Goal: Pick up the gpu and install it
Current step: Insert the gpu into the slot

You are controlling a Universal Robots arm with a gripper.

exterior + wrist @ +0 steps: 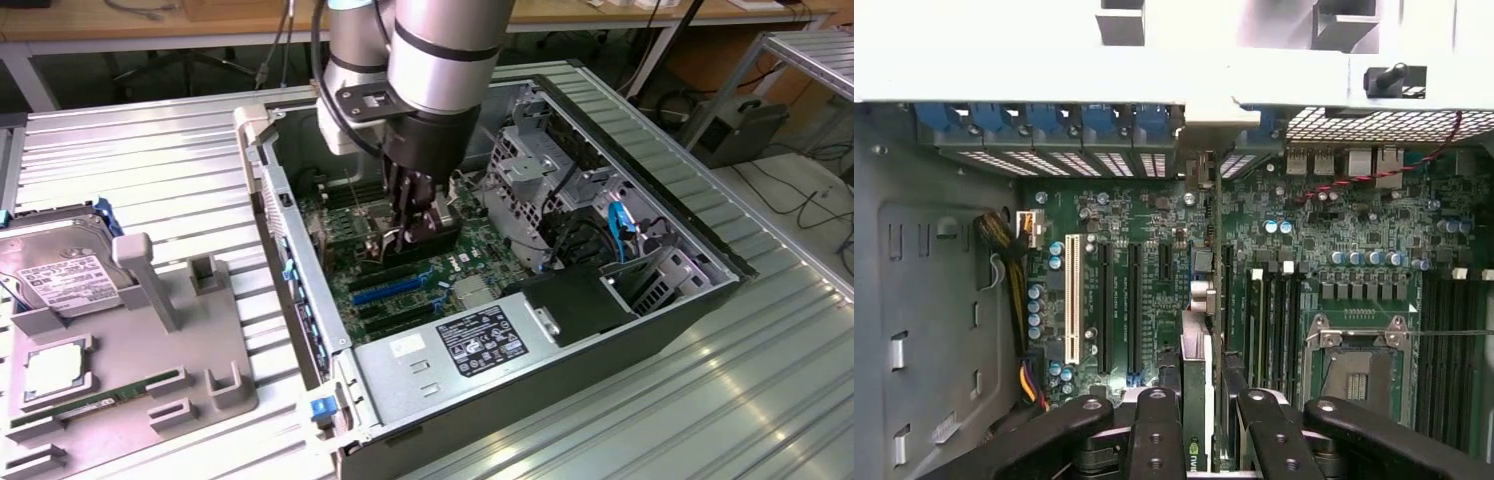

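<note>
Claw (1204,405) around gpu (1197,345), edge-on above motherboard (1334,230)

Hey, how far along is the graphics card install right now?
Done: the gpu is picked up and inside the open computer case. In hand: the gripper is shut on it, holding it on edge over the motherboard, parallel to the expansion slots. Left: it is not yet released, and I cannot tell whether its edge is seated in a slot.

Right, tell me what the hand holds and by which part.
The hand holds the gpu, pinched across its two faces at the upper edge, over the motherboard.
</note>
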